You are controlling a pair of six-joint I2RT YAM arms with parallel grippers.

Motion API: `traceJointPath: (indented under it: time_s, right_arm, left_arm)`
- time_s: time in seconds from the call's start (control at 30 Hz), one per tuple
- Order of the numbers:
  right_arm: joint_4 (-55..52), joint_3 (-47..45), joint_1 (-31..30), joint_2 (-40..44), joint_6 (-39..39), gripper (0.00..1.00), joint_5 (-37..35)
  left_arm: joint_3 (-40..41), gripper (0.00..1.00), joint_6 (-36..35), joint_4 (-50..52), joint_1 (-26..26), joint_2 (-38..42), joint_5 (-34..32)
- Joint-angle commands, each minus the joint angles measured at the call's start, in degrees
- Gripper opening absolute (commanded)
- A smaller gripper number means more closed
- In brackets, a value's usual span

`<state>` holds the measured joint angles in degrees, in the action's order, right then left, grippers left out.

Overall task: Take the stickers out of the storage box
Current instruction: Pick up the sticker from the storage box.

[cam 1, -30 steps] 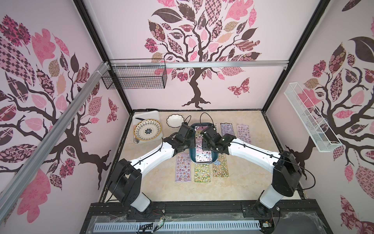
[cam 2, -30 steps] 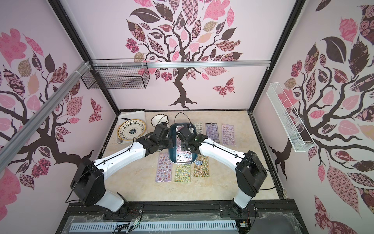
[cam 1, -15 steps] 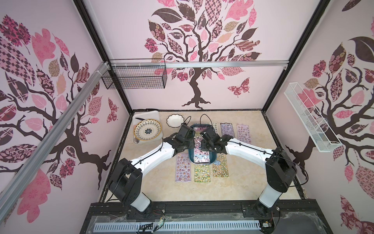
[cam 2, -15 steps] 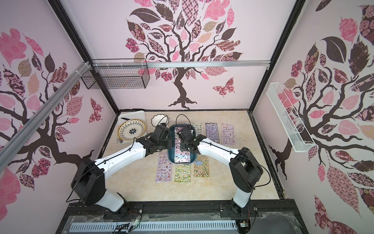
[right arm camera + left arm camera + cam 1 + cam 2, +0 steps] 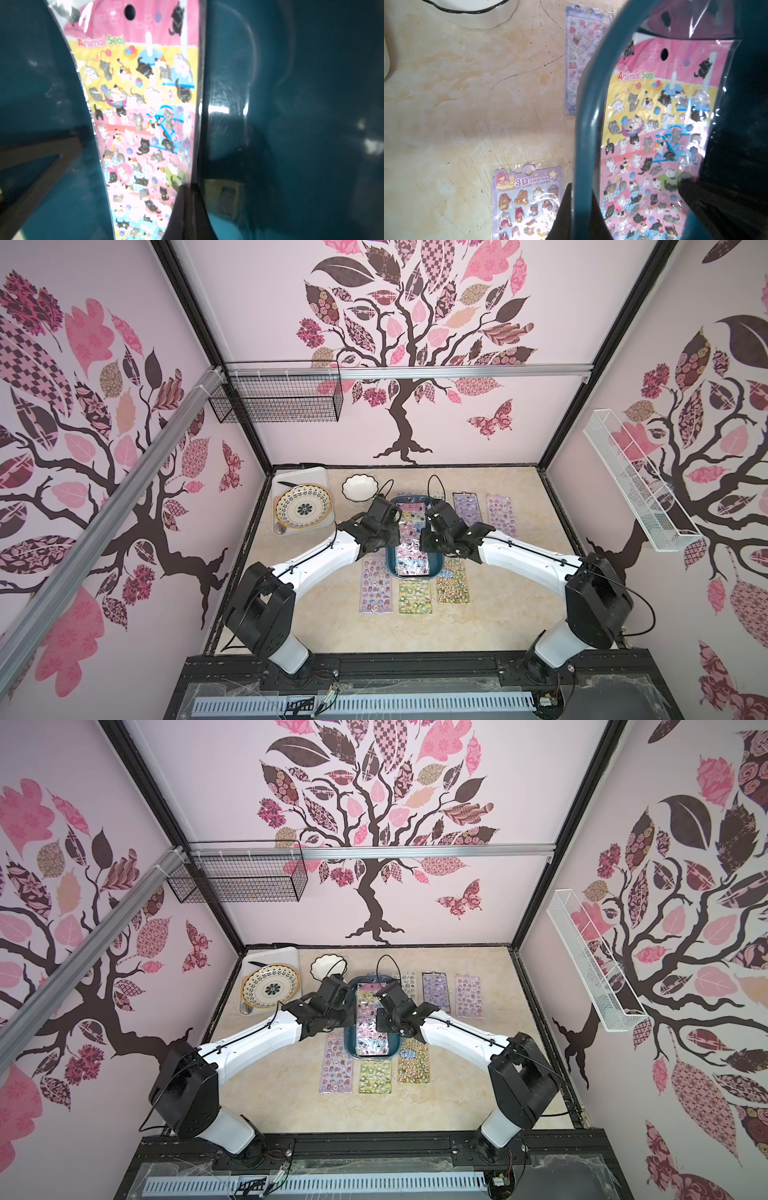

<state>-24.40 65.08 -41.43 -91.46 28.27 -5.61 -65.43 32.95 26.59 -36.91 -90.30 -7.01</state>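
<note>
The storage box (image 5: pixel 411 576) is a dark teal tub in the middle of the table, seen in both top views (image 5: pixel 372 1053). In it lies a pink and yellow cat stickers sheet (image 5: pixel 409 531), close up in the wrist views (image 5: pixel 654 145) (image 5: pixel 141 124). My left gripper (image 5: pixel 583 187) is shut on the box's left wall (image 5: pixel 588 124). My right gripper (image 5: pixel 188 187) is inside the box, shut on that sheet's long edge. Other stickers lie flat on the table: a purple sheet (image 5: pixel 376 589), a green one (image 5: pixel 413 595), a yellow one (image 5: pixel 452 580), and three at the back (image 5: pixel 467 510) (image 5: pixel 500 516) right.
A white tray (image 5: pixel 320 472) with a patterned plate (image 5: pixel 303 510) stands at the back left, a white scalloped bowl (image 5: pixel 359 488) beside it. A black wire basket (image 5: pixel 276 400) hangs on the back wall, a white wire shelf (image 5: pixel 636 489) on the right wall.
My right gripper has moved a little to the right in the box and its jaws have closed on the cat sheet's edge. The left arm has stayed on the box wall.
</note>
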Motion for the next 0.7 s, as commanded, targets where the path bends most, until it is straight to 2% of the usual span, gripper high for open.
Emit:
traceJointPath:
  time_s: [0.0,0.13,0.33,0.5,0.67]
  right_arm:
    - [-0.34,0.01,0.18,1.61,-0.24,0.00,-0.64]
    - [1.36,-2.06,0.21,5.10,-0.26,0.00,-0.88]
    - [0.51,-3.69,0.14,9.25,-0.16,0.00,-7.60]
    - [-1.00,-3.18,0.17,9.89,0.11,0.00,-7.60]
    - [-5.15,-1.25,0.29,13.34,1.54,0.00,-4.47]
  left_arm:
    - [-2.15,0.00,-0.19,-1.98,-0.09,-0.25,0.50]
    - [-2.66,0.00,-0.49,-1.39,-0.06,-0.47,0.15]
    - [-3.39,0.00,-0.82,-0.50,0.88,-1.07,-0.43]
    - [-3.82,0.00,-0.03,0.05,3.18,-1.76,0.66]
    - [-3.98,0.00,1.03,0.31,6.76,-2.11,2.04]
